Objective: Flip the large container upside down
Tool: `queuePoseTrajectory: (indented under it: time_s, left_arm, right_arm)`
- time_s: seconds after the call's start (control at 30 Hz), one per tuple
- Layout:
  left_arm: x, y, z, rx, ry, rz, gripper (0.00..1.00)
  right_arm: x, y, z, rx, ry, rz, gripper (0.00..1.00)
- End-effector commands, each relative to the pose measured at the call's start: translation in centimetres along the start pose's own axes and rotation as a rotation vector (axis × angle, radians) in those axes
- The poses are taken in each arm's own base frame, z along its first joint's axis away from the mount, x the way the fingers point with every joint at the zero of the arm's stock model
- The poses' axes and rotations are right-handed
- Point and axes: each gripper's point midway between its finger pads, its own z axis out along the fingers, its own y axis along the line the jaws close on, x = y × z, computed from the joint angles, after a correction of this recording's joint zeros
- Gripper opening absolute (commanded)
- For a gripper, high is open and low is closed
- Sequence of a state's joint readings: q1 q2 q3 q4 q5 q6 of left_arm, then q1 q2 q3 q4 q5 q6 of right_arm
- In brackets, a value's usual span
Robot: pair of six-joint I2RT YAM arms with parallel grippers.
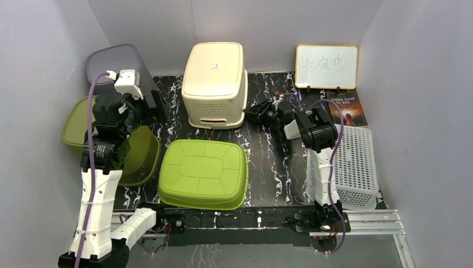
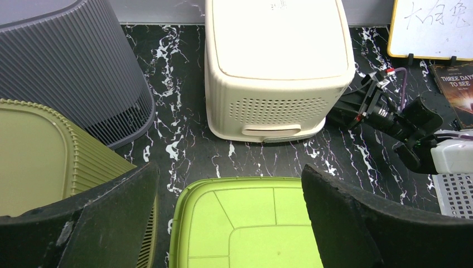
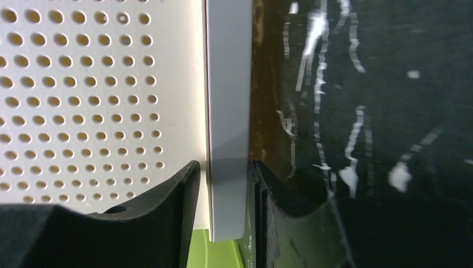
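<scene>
The large cream container [image 1: 215, 84] stands upside down at the back middle of the table, base up and perforated wall facing front; it also shows in the left wrist view [image 2: 276, 67]. My right gripper [image 1: 257, 114] reaches in from the right at its lower right corner. In the right wrist view the right gripper [image 3: 223, 170] has its fingers closed on either side of the container's rim [image 3: 227, 111], next to the perforated wall [image 3: 100, 95]. My left gripper [image 2: 228, 170] is open and empty, held up over the table's left side [image 1: 129, 118].
A bright green upside-down bin [image 1: 203, 173] lies at the front middle. An olive basket [image 1: 136, 159] and a grey ribbed bin [image 1: 114, 64] stand at the left. A white perforated basket [image 1: 354, 162], a book [image 1: 348, 109] and a whiteboard [image 1: 326, 66] are at the right.
</scene>
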State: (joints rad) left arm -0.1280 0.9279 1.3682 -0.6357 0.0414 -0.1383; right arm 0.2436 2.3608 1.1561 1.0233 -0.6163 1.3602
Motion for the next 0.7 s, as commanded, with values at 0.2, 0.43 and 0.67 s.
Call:
queuePoseTrajectory:
  time_s: [0.2, 0.43, 0.67]
  left_arm:
    - [0.5, -0.2, 0.2, 0.011, 0.007, 0.0, 0.98]
    - [1.1, -0.4, 0.6, 0.023, 0.028, -0.008, 0.98]
    - [3.7, 0.3, 1.6, 0.002, 0.109, -0.002, 0.98]
  right_arm:
    - [-4.9, 2.8, -0.9, 0.244, -0.124, -0.305, 0.42]
    - [-7.4, 2.4, -4.5, 0.571, -0.197, -0.511, 0.57]
    - [-6.9, 5.7, -9.5, 0.779, -0.261, -0.735, 0.98]
